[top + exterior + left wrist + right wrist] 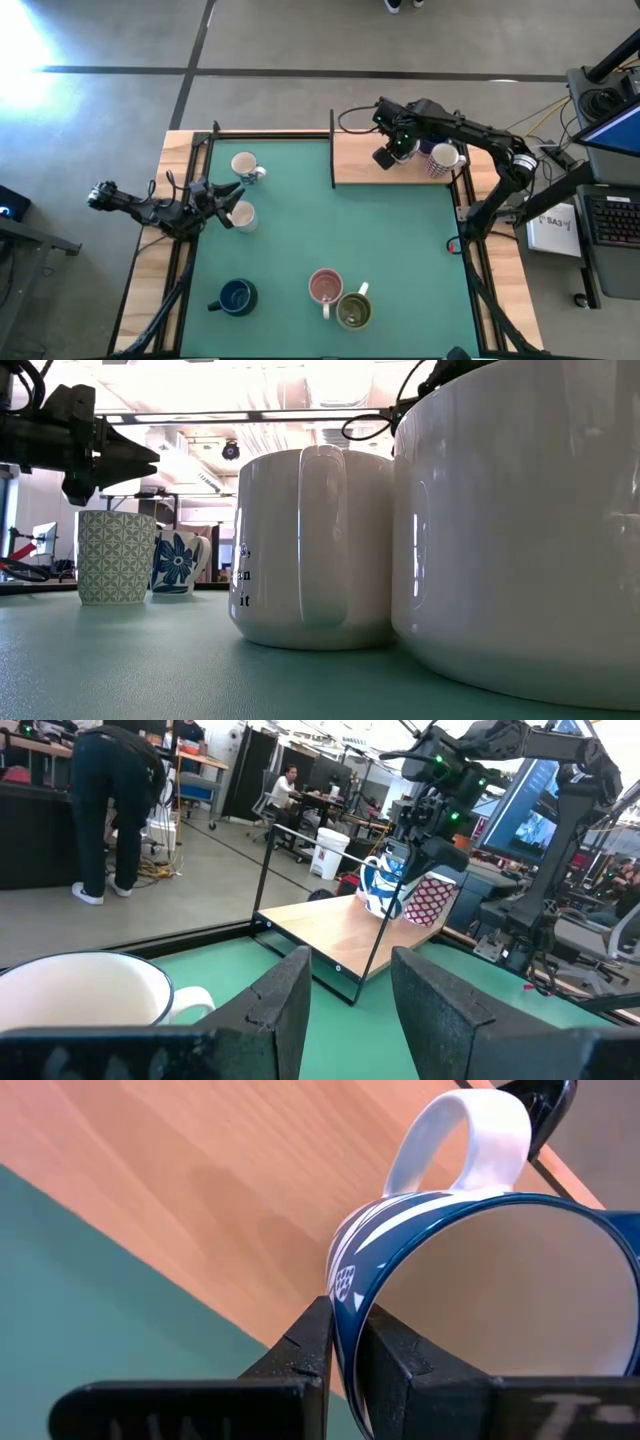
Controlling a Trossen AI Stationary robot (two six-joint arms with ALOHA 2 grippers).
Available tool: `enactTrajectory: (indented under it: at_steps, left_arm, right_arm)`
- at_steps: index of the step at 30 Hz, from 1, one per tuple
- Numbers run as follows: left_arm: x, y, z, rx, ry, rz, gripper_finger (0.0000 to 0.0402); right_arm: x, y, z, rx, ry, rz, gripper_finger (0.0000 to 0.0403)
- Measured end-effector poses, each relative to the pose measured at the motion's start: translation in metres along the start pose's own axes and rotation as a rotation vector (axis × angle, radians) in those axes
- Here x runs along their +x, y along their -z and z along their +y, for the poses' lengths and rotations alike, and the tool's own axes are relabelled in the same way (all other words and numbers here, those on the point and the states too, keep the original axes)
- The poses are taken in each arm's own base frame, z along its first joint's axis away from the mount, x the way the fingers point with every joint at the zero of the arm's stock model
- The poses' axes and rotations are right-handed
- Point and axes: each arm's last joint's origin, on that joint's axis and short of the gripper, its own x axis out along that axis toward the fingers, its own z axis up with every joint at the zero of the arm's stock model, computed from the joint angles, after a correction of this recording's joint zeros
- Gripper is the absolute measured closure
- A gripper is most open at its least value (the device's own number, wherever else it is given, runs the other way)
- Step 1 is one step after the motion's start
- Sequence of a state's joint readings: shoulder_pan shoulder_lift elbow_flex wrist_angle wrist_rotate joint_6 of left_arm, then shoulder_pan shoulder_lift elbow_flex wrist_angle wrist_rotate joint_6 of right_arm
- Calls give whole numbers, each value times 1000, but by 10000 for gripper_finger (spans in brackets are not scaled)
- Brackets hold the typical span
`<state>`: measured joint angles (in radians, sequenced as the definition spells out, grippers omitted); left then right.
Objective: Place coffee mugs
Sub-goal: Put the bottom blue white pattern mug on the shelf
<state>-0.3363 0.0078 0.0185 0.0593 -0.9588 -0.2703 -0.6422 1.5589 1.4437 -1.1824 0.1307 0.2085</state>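
Our right pincer point(343, 1342) pinches the rim of the blue-and-white ceramic mug point(480, 1280) just above the raised wooden shelf point(360, 160); left pincer point(350, 1000) waits open beside a white mug point(243, 215).

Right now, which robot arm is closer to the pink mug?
The left. Its tool hangs over two white mugs at the mat's left side, while the right tool is farther from the pink mug, over the wooden shelf.

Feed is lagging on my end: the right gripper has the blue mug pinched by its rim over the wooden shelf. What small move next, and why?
Probably open the right gripper. Its fingers clamp the blue mug by the rim; on the wooden shelf the mug appears down beside the patterned mug.
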Motion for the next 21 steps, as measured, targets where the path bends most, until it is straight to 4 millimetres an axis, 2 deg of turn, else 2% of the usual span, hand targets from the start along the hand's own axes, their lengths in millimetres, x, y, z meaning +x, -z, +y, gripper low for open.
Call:
enactTrajectory:
  at_steps: [14, 21]
  left_arm:
    - [0, 0, 0, 0, 0, 0, 278]
    - [0, 0, 0, 0, 0, 0, 278]
  right_arm:
    - [7, -4, 2, -17, 2, 7, 374]
    - [13, -6, 3, -92, 2, 25, 374]
